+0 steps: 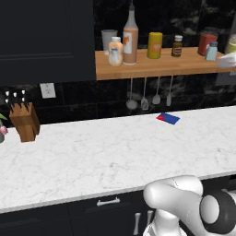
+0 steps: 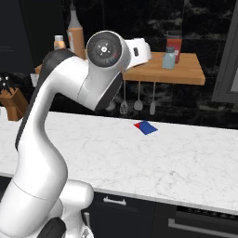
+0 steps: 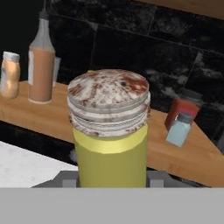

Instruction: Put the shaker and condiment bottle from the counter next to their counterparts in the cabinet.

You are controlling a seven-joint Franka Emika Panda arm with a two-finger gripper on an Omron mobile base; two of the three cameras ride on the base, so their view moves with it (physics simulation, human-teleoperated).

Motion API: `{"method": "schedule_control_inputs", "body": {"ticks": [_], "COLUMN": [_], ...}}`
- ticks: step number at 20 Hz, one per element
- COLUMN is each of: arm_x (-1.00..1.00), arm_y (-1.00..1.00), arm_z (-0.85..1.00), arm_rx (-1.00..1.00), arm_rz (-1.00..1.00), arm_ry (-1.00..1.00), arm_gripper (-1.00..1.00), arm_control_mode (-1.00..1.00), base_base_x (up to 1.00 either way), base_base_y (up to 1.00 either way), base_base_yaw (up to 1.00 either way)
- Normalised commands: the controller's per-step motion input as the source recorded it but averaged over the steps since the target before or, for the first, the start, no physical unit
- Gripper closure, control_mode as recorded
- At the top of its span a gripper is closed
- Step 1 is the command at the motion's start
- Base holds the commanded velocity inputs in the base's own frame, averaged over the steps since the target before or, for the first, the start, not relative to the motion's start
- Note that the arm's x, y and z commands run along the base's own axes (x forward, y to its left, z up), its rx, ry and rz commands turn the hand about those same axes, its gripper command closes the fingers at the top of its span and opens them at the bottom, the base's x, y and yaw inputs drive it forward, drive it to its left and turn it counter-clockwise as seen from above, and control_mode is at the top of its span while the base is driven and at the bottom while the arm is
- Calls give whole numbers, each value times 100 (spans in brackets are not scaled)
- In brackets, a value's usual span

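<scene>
The tall orange-brown condiment bottle point(image 1: 130, 39) already stands on the light-brown wooden shelf point(image 1: 161, 68). The jaws grip the tiny yellow-green shaker point(image 3: 109, 140) near the pale blue shaker point(image 3: 180, 129).

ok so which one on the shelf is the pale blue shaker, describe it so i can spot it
Find the long wooden shelf on the black wall above the counter. Near its right end, in front of a red container, stands the pale blue shaker. It is small with a silver cap, the only bluish item there.

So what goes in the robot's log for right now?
holding: shaker | fingers: shut on it | where: raised near cabinet | nearby: pale blue shaker | condiment bottle: on cabinet
</scene>
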Motion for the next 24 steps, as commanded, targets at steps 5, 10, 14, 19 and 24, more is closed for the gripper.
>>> {"method": "schedule_control_inputs", "body": {"ticks": [5, 10, 14, 19, 24], "arm_x": [22, 23, 19, 4, 15], "arm_y": [9, 8, 0, 0, 0], "arm_z": [-2, 0, 0, 0, 0], "arm_rx": [0, 2, 8, 10, 9], "arm_rz": [-24, -24, -21, -14, -11], "arm_ry": [0, 0, 1, 0, 0], "arm_gripper": [100, 100, 100, 100, 100], "arm_control_mode": [-100, -100, -100, -100, -100], "base_base_x": [0, 0, 0, 0, 0], "base_base_y": [0, 0, 0, 0, 0], "base_base_yaw": [0, 0, 0, 0, 0]}}
